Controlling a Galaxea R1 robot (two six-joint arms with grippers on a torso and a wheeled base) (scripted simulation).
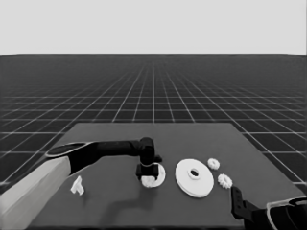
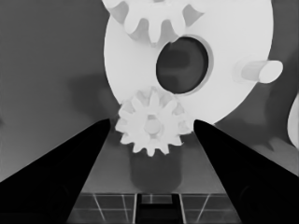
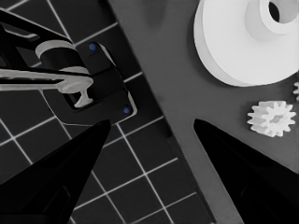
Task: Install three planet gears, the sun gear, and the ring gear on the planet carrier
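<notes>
Right claw [image 1: 236,201] waits apart, near right; left claw [image 1: 147,176] hangs apart around a gear [image 2: 152,122] on the smaller round part [image 2: 233,42].

— Any writing, labels or numbers to read here?
— None that I can make out. The white parts, the table [image 1: 120,201] and both arms look bare, though small marks might escape these views.

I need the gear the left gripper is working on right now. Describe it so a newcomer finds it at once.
Start at the larger round part mid-table; left of it, the smaller round part lies under the left gripper. The gear sits on that part's rim between the open fingers, unlike the two loose gears lying right of the larger part.
</notes>
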